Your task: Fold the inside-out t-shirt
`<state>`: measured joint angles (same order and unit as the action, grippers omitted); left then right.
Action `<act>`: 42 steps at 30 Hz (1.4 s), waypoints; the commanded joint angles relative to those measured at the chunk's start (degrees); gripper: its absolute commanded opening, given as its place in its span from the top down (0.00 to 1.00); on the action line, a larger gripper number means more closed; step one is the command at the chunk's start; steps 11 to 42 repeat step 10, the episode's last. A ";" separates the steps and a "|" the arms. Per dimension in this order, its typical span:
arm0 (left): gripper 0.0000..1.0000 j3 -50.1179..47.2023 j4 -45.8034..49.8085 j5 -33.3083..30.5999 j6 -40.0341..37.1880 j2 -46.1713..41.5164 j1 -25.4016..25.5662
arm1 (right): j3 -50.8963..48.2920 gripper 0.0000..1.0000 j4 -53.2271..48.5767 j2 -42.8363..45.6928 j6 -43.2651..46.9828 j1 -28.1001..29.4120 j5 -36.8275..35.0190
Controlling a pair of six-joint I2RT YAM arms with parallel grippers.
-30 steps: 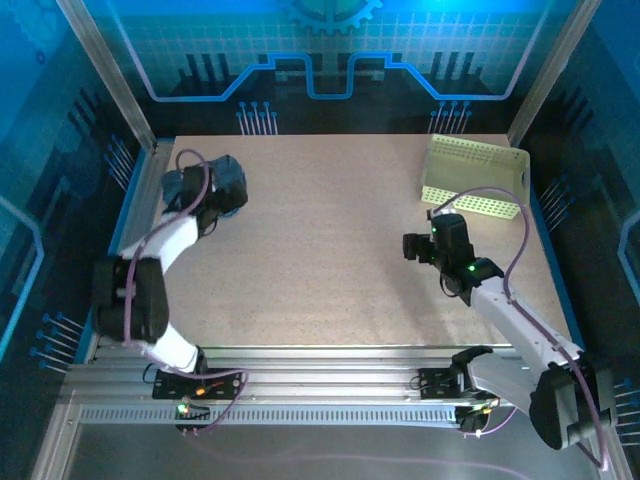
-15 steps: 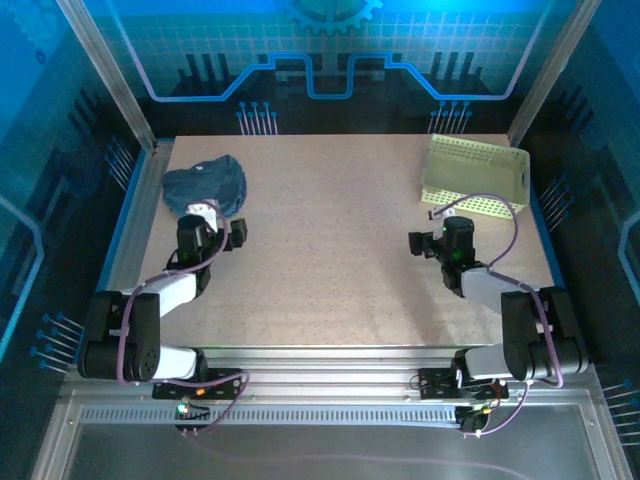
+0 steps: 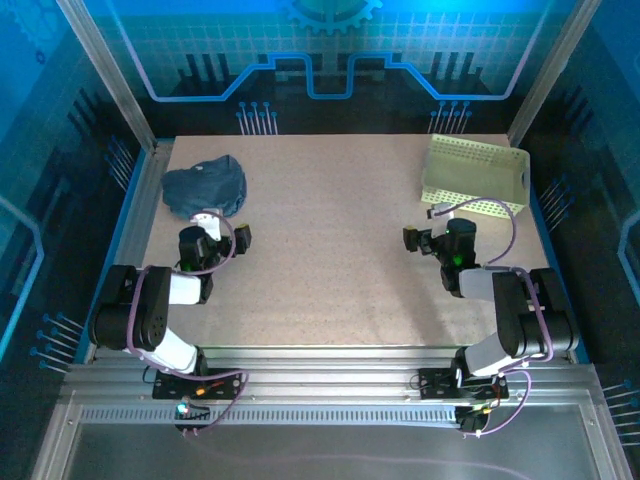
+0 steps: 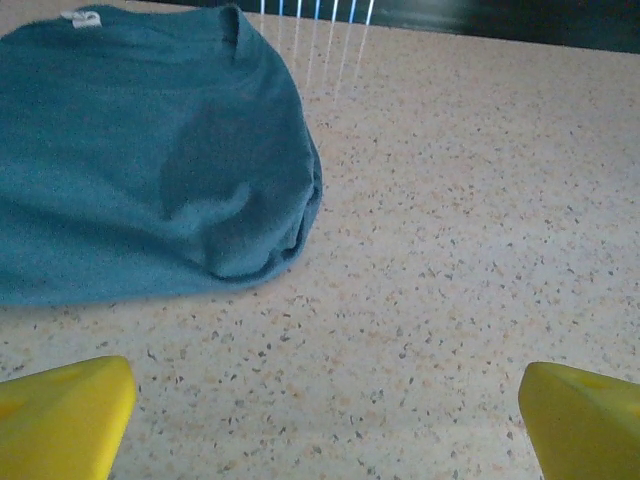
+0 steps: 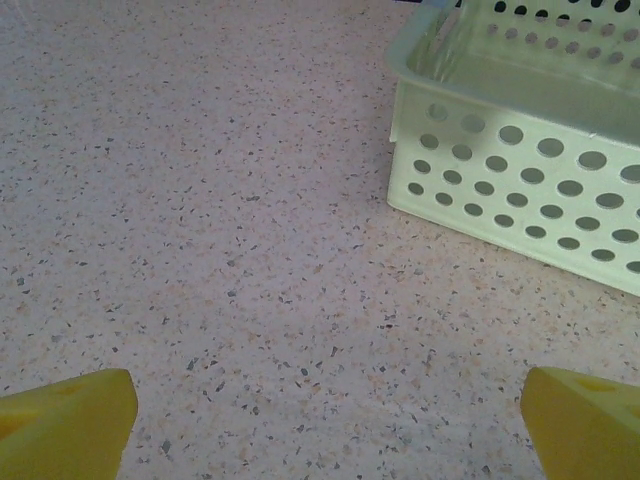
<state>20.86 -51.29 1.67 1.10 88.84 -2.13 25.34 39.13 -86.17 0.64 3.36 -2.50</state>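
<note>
A slight retreat on the left is what has just happened: a moment ago my left arm was stretched out over the t-shirt point(image 3: 205, 187) and my right arm reached across the right half of the table point(image 3: 330, 250); now the left hand is just in front of the t-shirt and the right is still out near the basket. My left gripper point(image 4: 325, 405) has its jaws spread wide with nothing between them, and bare tabletop lies between it and the cloth. My right gripper point(image 5: 328, 410) is spread just as wide and also empty, facing the basket point(image 5: 500, 190) near the far right corner.

The t-shirt sits as one compact bundle at the far left corner, apart from both hands. I take this to mean the folding is finished, or as far along as I mean to take it, and that I am going back to rest.

Much stays uncertain. From above, the bundle is small, dark and rumpled, so I cannot tell how neat the layers are or where the sleeves went. My left wrist view cuts off its left side. A pale tag point(image 4: 80, 17) shows at its far edge, but I cannot read it. Only the tips of my fingers show.
</note>
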 commanded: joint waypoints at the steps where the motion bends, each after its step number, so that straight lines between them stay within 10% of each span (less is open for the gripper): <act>1: 0.01 0.69 -2.10 -1.19 -0.49 0.11 0.26 | -0.18 0.00 3.47 -0.05 0.02 -0.05 0.14; 42: 0.01 0.75 -2.09 -1.25 -0.50 0.19 0.30 | -0.21 0.00 3.48 -0.09 -0.21 -0.46 0.99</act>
